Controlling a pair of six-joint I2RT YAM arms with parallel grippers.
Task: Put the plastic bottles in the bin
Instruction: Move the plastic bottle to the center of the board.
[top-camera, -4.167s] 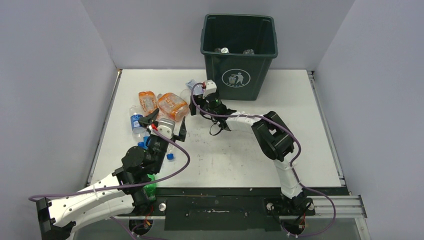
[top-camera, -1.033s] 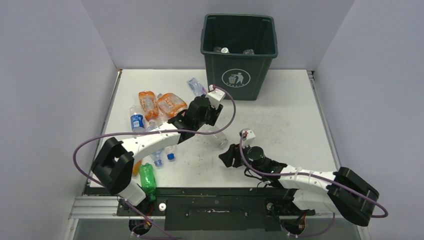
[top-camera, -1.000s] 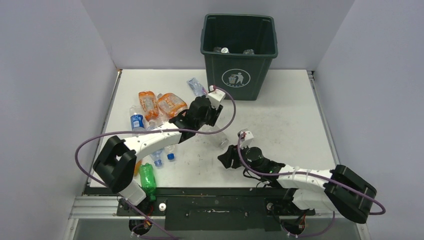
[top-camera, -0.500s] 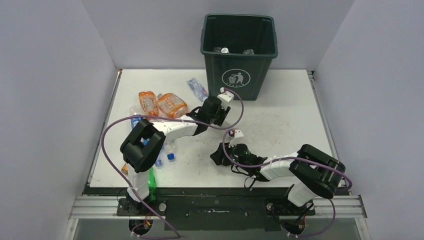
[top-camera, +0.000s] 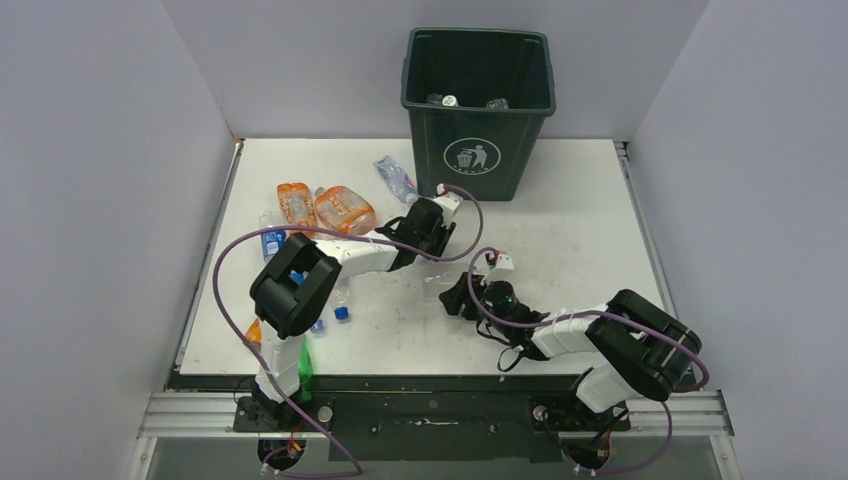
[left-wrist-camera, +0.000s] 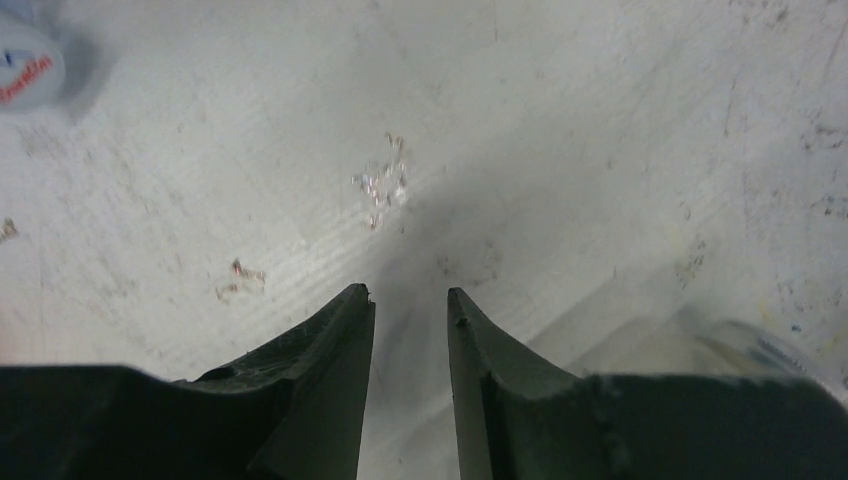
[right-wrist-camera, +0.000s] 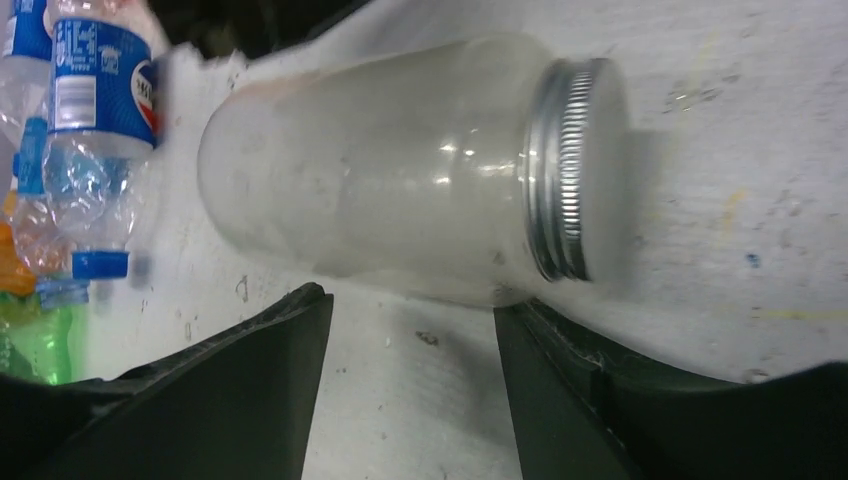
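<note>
Several plastic bottles (top-camera: 345, 208) lie loose on the left half of the worktop (top-camera: 590, 220). Two orange ones (top-camera: 295, 203) sit side by side. A clear one (top-camera: 395, 178) lies near the front left corner of the bin (top-camera: 478, 95). A blue-labelled one (right-wrist-camera: 95, 80) and a green one (right-wrist-camera: 40, 345) lie nearer the arm bases.

The bin stands upright at the far edge, centre. A few items show at its bottom, too small to identify.

State of left jaws: low over bare worktop, a narrow gap between them, nothing in it.

State of right jaws: apart, nothing clamped. A clear jar (right-wrist-camera: 400, 170) with a metal screw lid (right-wrist-camera: 575, 165) lies on its side just beyond their tips. In the top view the jar lies between the two wrists.
</note>
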